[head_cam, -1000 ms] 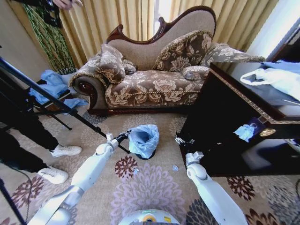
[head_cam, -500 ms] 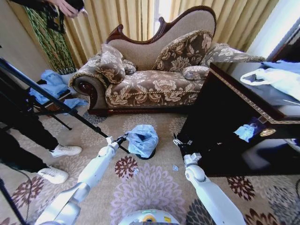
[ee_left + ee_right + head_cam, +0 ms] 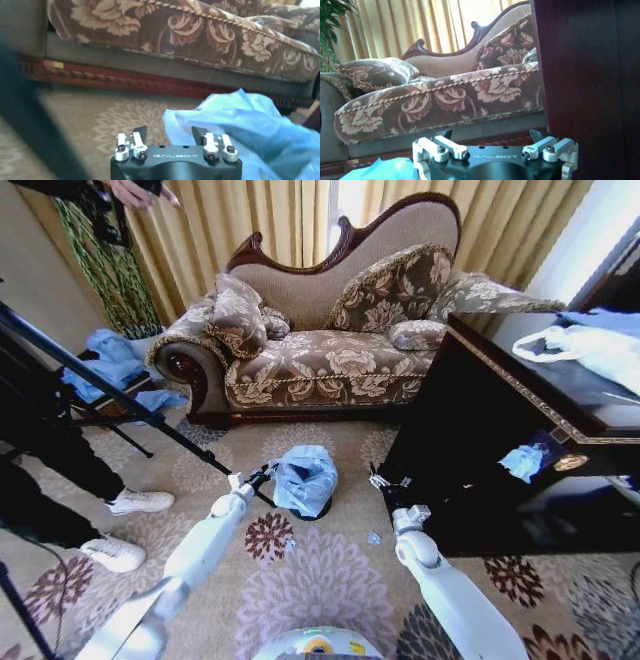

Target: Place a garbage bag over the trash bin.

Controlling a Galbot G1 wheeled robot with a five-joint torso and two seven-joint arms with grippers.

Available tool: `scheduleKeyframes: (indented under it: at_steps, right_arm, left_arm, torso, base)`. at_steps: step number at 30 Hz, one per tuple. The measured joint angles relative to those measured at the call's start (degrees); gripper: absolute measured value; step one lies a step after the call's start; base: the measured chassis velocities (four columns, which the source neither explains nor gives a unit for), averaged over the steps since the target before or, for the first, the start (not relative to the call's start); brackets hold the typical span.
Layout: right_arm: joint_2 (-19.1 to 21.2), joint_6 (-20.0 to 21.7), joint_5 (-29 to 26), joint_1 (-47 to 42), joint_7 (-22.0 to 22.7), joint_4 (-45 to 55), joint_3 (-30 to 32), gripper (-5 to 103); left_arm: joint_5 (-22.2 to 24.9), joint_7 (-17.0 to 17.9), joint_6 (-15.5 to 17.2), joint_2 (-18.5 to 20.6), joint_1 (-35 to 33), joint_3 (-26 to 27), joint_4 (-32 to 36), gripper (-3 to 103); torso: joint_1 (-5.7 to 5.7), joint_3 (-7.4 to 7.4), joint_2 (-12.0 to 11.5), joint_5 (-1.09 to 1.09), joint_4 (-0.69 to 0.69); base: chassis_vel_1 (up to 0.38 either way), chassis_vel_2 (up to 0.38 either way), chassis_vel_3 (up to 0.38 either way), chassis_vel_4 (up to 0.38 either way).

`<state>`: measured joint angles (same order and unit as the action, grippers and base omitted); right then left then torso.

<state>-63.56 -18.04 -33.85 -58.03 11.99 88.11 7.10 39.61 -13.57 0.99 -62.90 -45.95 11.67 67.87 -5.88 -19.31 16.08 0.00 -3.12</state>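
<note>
hovering my left gripper (image 3: 266, 471) with jaws apart just beside the garbage bag (image 3: 305, 478), which drapes over the trash bin (image 3: 318, 511) on the carpet before the sofa (image 3: 320, 350); my right gripper (image 3: 381, 479) waits open nearby.

- Daylight glows through the curtains (image 3: 250, 220) behind the sofa (image 3: 320, 330).
- Head view bends at its edges.
- Left wrist view is blurred, foreground especially.

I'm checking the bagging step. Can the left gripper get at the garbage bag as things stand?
Probably yes. The left gripper, jaws open, sits right beside the garbage bag draped over the trash bin, with nothing between them.
</note>
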Motion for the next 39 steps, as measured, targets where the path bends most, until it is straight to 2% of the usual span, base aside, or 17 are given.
scheduleKeyframes:
  at_steps: [2, 6, 9, 13, 14, 16, 18, 21, 22, 25, 27, 30, 31, 33, 34, 36, 39]
  right_arm:
    - [0.0, 0.0, 0.0, -0.2, 0.0, 0.2, 0.2, 100]
    - [0.2, -0.2, 0.2, -1.9, 0.1, 1.4, 1.6, 100]
    - [0.1, -0.6, 0.9, -2.3, 0.1, 1.7, 2.0, 100]
    - [-0.7, -1.2, 1.6, -2.0, -0.7, 1.5, 1.8, 100]
    - [-0.9, -1.2, 1.6, -1.9, -0.9, 1.5, 1.7, 100]
    - [-1.4, -1.7, 1.7, -2.4, -1.4, 1.6, 2.1, 100]
    - [-1.4, -1.9, 1.7, -2.7, -1.5, 1.7, 2.3, 100]
    - [-1.3, -2.7, 1.8, -4.7, -2.0, 2.9, 3.7, 100]
    - [-1.3, -2.7, 1.8, -4.7, -2.0, 2.9, 3.7, 100]
    - [-1.1, -3.4, 1.9, -6.1, -2.5, 3.3, 5.0, 100]
    - [-1.0, -3.5, 1.9, -6.4, -2.5, 3.4, 5.4, 100]
    - [-0.7, -3.7, 1.8, -7.0, -2.6, 3.8, 6.1, 100]
    - [-0.7, -3.7, 1.8, -7.0, -2.6, 3.8, 6.1, 100]
    - [-0.6, -3.9, 1.7, -7.1, -2.7, 3.7, 6.5, 100]
    - [-0.6, -3.9, 1.7, -7.1, -2.7, 3.7, 6.5, 100]
    - [-0.4, -4.0, 1.6, -7.1, -2.7, 3.5, 6.7, 100]
    - [-0.1, -4.1, 1.4, -7.2, -2.8, 3.2, 6.8, 100]
  left_arm:
    - [-1.5, -0.1, 0.1, 0.6, -1.2, 0.7, 1.6, 64]
    - [-8.2, -0.6, -0.2, 2.8, -2.1, 1.3, 6.2, 81]
    - [-10.4, -0.9, 0.6, 4.0, -0.9, 0.6, 8.2, 91]
    - [-13.7, -3.9, 2.9, 5.9, 3.2, -1.5, 9.6, 100]
    - [-15.3, -5.8, 2.7, 6.2, 4.8, -2.3, 9.0, 100]
    - [-21.2, -12.1, 0.2, 5.9, 10.5, -5.3, 4.8, 100]
    - [-22.7, -13.6, -0.5, 5.5, 12.1, -6.3, 3.4, 100]
    - [-28.1, -18.8, -6.9, 1.7, 21.5, -12.0, -7.2, 102]
    - [-28.1, -18.8, -6.9, 1.7, 21.5, -12.0, -7.2, 102]
    - [-30.8, -22.7, -12.3, -3.2, 29.8, -16.3, -18.0, 99]
    - [-31.8, -24.1, -13.9, -4.8, 31.7, -17.0, -21.1, 98]
    - [-36.5, -29.7, -19.5, -8.5, 35.3, -17.5, -28.7, 97]
    - [-36.5, -29.7, -19.5, -8.5, 35.3, -17.5, -28.7, 97]
    - [-38.3, -34.9, -20.8, -8.6, 35.4, -17.5, -28.7, 95]
    - [-38.3, -34.9, -20.8, -8.6, 35.4, -17.5, -28.7, 95]
    - [-39.4, -38.9, -20.2, -7.8, 34.4, -17.3, -26.5, 94]
    - [-40.1, -39.6, -19.0, -7.1, 33.9, -16.7, -26.0, 95]
  torso:
    - [0.0, 0.0, 0.0, -0.01, 0.01]
    - [0.0, 0.0, 0.0, -0.02, -0.08]
    - [0.0, 0.0, 0.0, 0.0, -0.03]
    - [0.0, 0.0, 0.0, -0.01, -0.09]
    - [-0.01, 0.0, 0.0, 0.02, -0.01]
    - [0.0, 0.0, 0.0, -0.01, 0.02]
    - [-0.01, -0.01, 0.0, -0.01, 0.0]
    - [-0.01, -0.01, 0.0, 0.0, -0.08]
    - [-0.01, -0.01, 0.0, 0.0, -0.08]
    - [-0.02, -0.01, 0.0, 0.01, -0.05]
    - [-0.01, 0.0, 0.0, 0.03, -0.06]
    - [-0.02, -0.01, 0.0, 0.01, -0.06]
    - [-0.02, -0.01, 0.0, 0.01, -0.06]
    - [-0.01, -0.01, 0.0, 0.01, -0.02]
    - [-0.01, -0.01, 0.0, 0.01, -0.02]
    - [-0.01, -0.01, 0.0, 0.01, -0.02]
    - [-0.01, -0.01, 0.0, 0.01, -0.01]
  base:
    - [0.0, 0.0, 0.0, 0.0]
    - [0.0, 0.0, 0.0, 0.0]
    - [0.0, 0.0, 0.0, 0.0]
    - [0.0, 0.0, 0.0, 0.0]
    - [0.0, 0.0, 0.0, 0.0]
    - [0.0, 0.0, 0.0, 0.0]
    - [0.0, 0.0, 0.0, 0.0]
    - [0.0, 0.0, 0.0, 0.0]
    - [0.0, 0.0, 0.0, 0.0]
    - [0.0, 0.0, 0.0, 0.0]
    - [0.0, 0.0, 0.0, 0.0]
    - [0.0, 0.0, 0.0, 0.0]
    - [0.0, 0.0, 0.0, 0.0]
    - [0.0, 0.0, 0.0, 0.0]
    - [0.0, 0.0, 0.0, 0.0]
    - [0.0, 0.0, 0.0, 0.0]
    - [0.0, 0.0, 0.0, 0.0]
